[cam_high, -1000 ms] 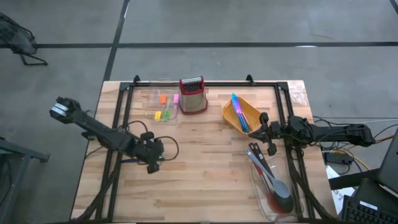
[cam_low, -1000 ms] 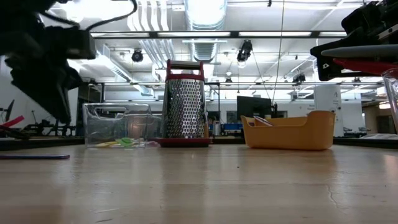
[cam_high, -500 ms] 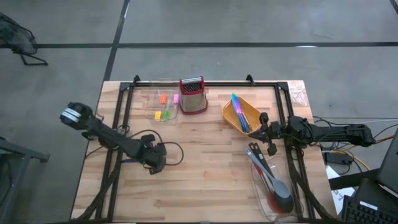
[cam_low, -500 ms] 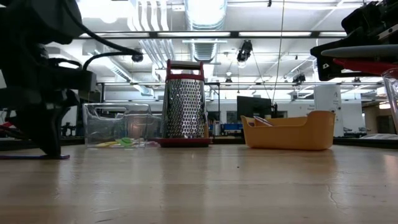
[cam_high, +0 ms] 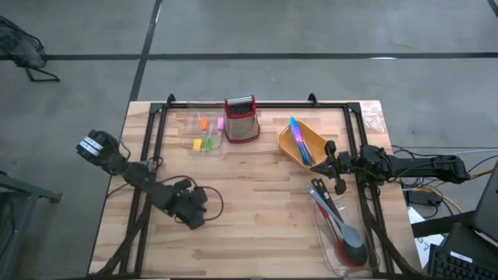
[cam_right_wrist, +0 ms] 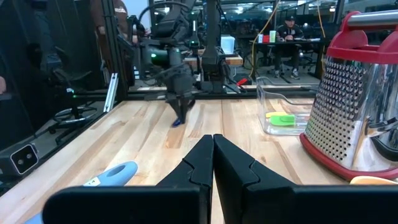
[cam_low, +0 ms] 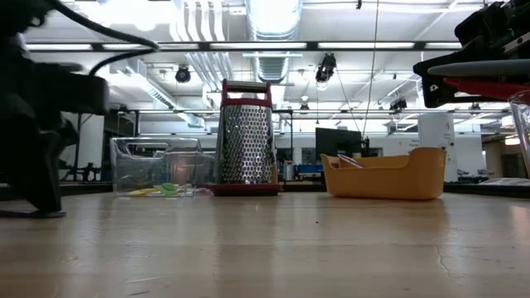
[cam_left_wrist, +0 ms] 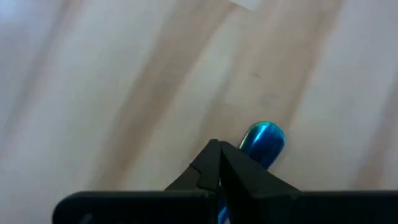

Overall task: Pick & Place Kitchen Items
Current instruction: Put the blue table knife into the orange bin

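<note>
A slim blue utensil (cam_left_wrist: 263, 140) lies flat on the wooden table at the left; its end (cam_right_wrist: 178, 122) shows under my left gripper. My left gripper (cam_high: 191, 215) points steeply down with its fingers shut, their tips (cam_left_wrist: 217, 148) right at the utensil's rounded end. In the low view this gripper (cam_low: 40, 203) stands down at the table top. My right gripper (cam_high: 336, 168) is shut, holds nothing and hangs level above the table's right side, beside the orange tray (cam_high: 315, 136). My left gripper's shut fingertips (cam_left_wrist: 217, 148) come from above, slanting down, beside and over the blue utensil's rounded end (cam_left_wrist: 267, 134). The utensil lies flat on the table. Whether the fingertips touch it I cannot tell.
A red-topped steel grater (cam_high: 241, 118) stands at the far middle. Left of it is a clear bin (cam_high: 204, 132) with small coloured pieces. The orange tray holds blue and purple-pink utensils (cam_high: 299, 140). A clear bin (cam_high: 342, 233) at the near right holds black and grey spoons.
My left gripper has come down to the table top and shifted toward the near edge, rolling its wrist, with its fingers staying shut. It now stands over the blue utensil. The utensil has stayed on the table.
</note>
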Motion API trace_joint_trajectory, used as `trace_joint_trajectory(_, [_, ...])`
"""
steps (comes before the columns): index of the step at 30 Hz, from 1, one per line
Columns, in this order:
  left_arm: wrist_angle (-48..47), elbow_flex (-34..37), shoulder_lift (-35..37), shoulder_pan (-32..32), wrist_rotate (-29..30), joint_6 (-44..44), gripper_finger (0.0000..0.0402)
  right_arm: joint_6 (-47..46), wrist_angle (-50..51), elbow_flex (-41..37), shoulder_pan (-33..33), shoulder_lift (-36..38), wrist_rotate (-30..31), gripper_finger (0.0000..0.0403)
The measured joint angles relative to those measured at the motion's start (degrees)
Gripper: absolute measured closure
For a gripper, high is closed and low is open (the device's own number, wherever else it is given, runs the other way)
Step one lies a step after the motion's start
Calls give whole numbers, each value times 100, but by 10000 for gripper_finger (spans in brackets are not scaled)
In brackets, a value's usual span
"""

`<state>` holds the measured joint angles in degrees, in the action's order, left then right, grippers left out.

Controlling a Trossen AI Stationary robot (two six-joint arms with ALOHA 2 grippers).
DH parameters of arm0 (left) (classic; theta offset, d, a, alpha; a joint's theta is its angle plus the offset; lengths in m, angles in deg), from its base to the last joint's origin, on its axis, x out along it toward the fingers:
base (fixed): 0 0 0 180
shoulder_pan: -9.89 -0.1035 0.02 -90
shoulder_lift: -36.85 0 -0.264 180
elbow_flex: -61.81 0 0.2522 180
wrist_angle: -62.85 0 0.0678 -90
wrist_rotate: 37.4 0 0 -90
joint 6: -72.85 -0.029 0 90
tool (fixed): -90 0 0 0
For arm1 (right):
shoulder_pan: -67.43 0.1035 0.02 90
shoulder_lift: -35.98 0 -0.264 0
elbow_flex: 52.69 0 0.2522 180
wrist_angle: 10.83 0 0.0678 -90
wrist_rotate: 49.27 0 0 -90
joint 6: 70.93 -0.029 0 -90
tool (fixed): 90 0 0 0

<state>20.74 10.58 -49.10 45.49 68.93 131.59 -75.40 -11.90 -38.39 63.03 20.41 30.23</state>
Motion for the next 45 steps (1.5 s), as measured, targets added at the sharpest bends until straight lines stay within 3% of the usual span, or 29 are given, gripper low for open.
trace_joint_trajectory(11, [968, 11, -145, 1160, 707, 1329, 397, 0, 0, 0, 0, 2, 1, 394])
trace_joint_trajectory(20, [2025, -83, -235, 1767, 780, 412, 398, 0, 0, 0, 0, 2, 0, 394])
trace_joint_trajectory(23, [1579, -284, -168, 1939, 779, 487, 398, 0, 0, 0, 1, 2, 0, 394])
trace_joint_trajectory(30, [51, -579, -157, 2429, 946, 1633, 398, 0, 0, 0, 0, 4, 0, 394])
trace_joint_trajectory(36, [-726, -684, -160, 2693, 1206, 2397, 399, 0, 0, 0, 0, 7, 0, 394])
trace_joint_trajectory(45, [-2277, -656, -162, 2802, 424, 3839, 399, 0, 0, 0, 0, 7, 0, 394])
